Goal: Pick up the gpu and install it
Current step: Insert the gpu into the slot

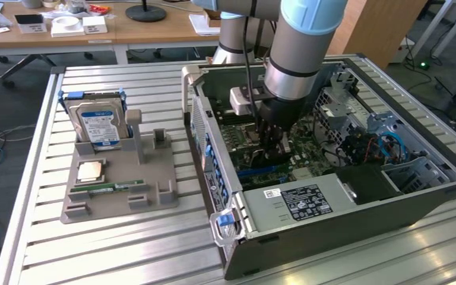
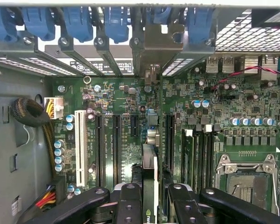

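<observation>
Now the gripper [image 1: 270, 139] reaches down into the open computer case [image 1: 347, 208]. Its fingers [image 2: 130, 200] are clamped on the gpu [image 2: 150, 163], which stands on edge over the motherboard [image 2: 224, 102] among the long black slots. Whether the gpu is seated in a slot, I cannot tell. In the exterior view, the grey holder [image 1: 117, 199] lies at nine o'clock from the case, with the hard drive [image 1: 97, 122] upright at its twelve o'clock end and a RAM stick [image 1: 109, 188] toward six.
</observation>
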Motion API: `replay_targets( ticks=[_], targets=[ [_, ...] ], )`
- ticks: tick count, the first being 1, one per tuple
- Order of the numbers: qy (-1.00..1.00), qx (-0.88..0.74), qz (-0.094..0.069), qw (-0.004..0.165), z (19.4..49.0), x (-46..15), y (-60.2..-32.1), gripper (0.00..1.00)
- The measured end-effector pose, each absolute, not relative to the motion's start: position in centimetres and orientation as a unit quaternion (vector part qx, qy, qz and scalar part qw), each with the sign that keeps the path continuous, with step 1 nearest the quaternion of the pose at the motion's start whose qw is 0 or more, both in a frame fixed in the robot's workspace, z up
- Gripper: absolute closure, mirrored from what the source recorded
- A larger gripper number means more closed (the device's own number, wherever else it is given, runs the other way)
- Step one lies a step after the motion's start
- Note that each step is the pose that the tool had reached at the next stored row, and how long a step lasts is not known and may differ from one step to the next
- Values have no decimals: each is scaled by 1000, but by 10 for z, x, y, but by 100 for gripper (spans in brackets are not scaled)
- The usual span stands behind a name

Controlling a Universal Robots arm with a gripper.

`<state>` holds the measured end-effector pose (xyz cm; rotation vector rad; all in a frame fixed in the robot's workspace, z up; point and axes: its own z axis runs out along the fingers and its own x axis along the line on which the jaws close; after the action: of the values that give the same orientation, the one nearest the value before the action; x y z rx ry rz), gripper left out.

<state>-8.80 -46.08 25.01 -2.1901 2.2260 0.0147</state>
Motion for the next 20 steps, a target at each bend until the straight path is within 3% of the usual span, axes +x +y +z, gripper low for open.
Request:
replay_targets(
  ticks=[20],
  targets=[
    [713, -701, 5, 9, 247, -89, -461, 74]
  ],
)
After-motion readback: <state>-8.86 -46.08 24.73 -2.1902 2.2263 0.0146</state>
